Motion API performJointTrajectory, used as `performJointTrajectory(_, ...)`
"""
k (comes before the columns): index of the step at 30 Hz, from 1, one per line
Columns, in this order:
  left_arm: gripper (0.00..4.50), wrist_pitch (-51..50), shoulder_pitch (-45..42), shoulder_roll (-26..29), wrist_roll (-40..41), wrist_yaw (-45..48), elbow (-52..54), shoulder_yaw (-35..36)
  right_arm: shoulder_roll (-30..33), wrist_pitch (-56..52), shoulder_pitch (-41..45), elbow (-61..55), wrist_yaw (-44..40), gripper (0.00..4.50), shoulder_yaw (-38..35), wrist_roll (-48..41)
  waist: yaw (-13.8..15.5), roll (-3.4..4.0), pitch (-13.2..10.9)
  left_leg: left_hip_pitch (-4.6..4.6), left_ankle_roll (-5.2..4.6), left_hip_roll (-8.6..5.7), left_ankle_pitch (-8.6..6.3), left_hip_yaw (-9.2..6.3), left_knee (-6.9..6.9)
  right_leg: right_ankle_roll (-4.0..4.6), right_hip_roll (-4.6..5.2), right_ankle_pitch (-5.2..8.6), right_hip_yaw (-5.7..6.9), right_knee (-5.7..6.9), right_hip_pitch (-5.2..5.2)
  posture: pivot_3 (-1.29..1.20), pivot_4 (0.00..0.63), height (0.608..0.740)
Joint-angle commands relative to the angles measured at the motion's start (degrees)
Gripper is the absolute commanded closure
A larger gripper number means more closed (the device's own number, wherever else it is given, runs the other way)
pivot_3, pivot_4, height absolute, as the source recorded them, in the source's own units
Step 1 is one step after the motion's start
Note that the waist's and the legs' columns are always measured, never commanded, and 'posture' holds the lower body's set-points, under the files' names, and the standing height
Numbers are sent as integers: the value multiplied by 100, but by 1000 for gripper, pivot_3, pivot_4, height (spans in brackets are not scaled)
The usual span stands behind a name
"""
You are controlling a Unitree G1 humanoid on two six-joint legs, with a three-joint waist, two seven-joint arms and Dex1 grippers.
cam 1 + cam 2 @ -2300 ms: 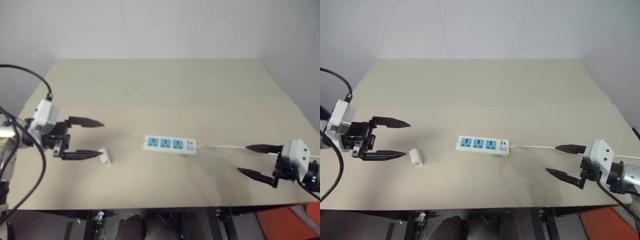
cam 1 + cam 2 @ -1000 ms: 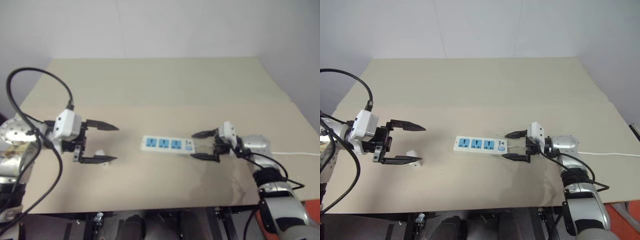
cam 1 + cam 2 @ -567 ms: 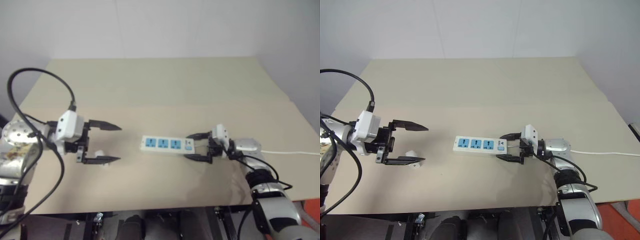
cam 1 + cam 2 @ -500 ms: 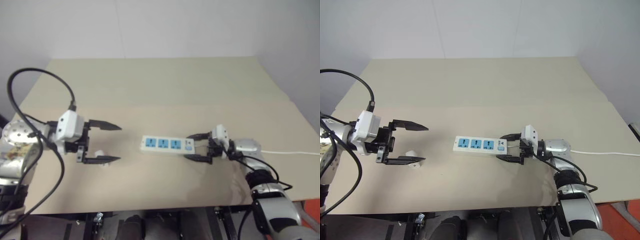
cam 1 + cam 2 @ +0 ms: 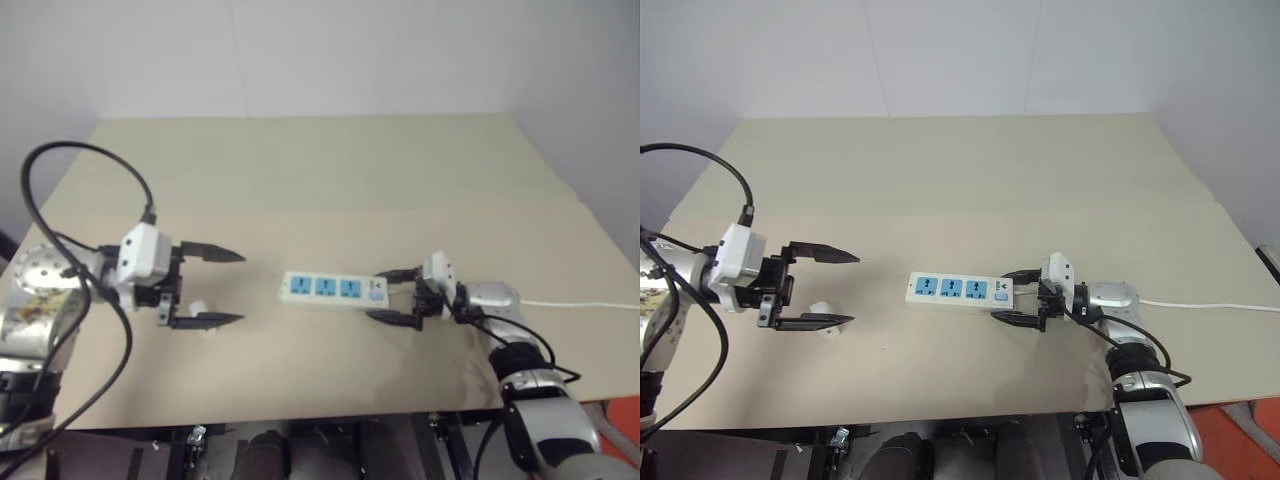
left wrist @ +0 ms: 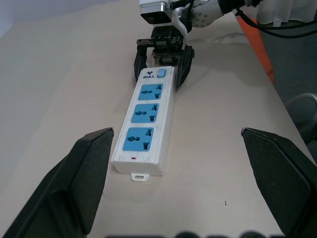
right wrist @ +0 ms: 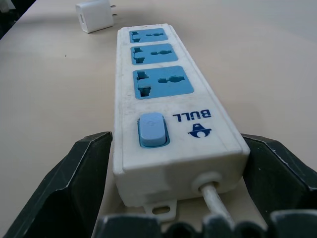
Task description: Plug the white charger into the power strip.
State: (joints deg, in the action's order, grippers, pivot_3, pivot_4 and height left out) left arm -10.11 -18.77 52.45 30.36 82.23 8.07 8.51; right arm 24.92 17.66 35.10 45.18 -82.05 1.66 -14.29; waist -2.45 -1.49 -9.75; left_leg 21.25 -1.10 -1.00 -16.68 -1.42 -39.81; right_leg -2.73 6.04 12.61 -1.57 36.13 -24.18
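Observation:
The power strip [image 5: 335, 289] lies flat mid-table with three blue sockets up and its switch end to the right. Its switch end [image 7: 151, 130] sits between the fingers of my right gripper [image 5: 375, 295], which is open, with a finger close along each side. Whether they touch the strip I cannot tell. The white charger [image 5: 198, 308] lies on the table left of the strip, prongs visible [image 7: 95, 16]. My left gripper [image 5: 242, 288] hovers wide open beside it, pointing at the strip [image 6: 148, 119]; its near finger partly covers the charger.
A thin white cord [image 5: 585, 304] runs from the strip's switch end past my right wrist to the table's right edge. The beige table [image 5: 320, 180] stretches bare behind the strip. Its front edge [image 5: 300, 412] runs close below both arms.
Both grippers have come in from the table's sides. The right one travelled left along the cord until its fingers straddled the strip's switch end. The left one closed in beside the charger.

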Motion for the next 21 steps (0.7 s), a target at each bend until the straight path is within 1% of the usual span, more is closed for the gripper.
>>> performJointTrajectory(1, 0, 110, -48, 9, 0, -30, 102, 29, -40, 31, 46, 20, -31, 44, -102, -95, -1, 0, 0, 0, 0, 0, 0, 0, 0, 0, 0, 0, 0, 0, 0, 0, 150, 740)
performJointTrajectory(4, 0, 114, -39, 11, -3, -37, 102, 37, -67, 37, 56, 85, -54, 618, -112, -102, -3, 0, 0, 0, 0, 0, 0, 0, 0, 0, 0, 0, 0, 0, 0, 0, 150, 740)
performJointTrajectory(5, 0, 114, -38, 10, -3, -43, 103, 38, -73, 55, 57, 104, -49, 904, -117, -95, -7, 0, 0, 0, 0, 0, 0, 0, 0, 0, 0, 0, 0, 0, 0, 0, 150, 740)
performJointTrajectory(6, 0, 111, -39, 8, -4, -51, 106, 38, -78, 57, 61, 120, -46, 1053, -125, -93, -9, 0, 0, -1, 0, 0, 0, 0, 0, 0, 0, 0, 0, 0, 1, 0, 150, 740)
performJointTrajectory(15, 0, 94, 72, 17, 24, -83, 164, 81, -88, 40, 44, 87, -174, 1053, -129, -137, -7, 0, 0, -5, 0, 0, 0, 0, 1, 0, 0, 0, -1, 0, 1, 0, 150, 740)
performJointTrajectory(17, 0, 95, 85, 14, 28, -101, 172, 90, -48, -24, -9, -51, -278, 1053, -133, -197, -6, 0, 0, -5, 0, 0, 0, 0, 2, 0, 0, 0, -1, -1, 1, 0, 150, 740)
performJointTrajectory(21, 0, 157, 88, 43, -8, -101, 97, 126, 183, -178, -326, -677, -678, 1053, -121, -367, -1, 0, 0, -4, 0, 0, 0, 0, 2, 0, 0, 0, -1, 0, 1, 0, 150, 740)
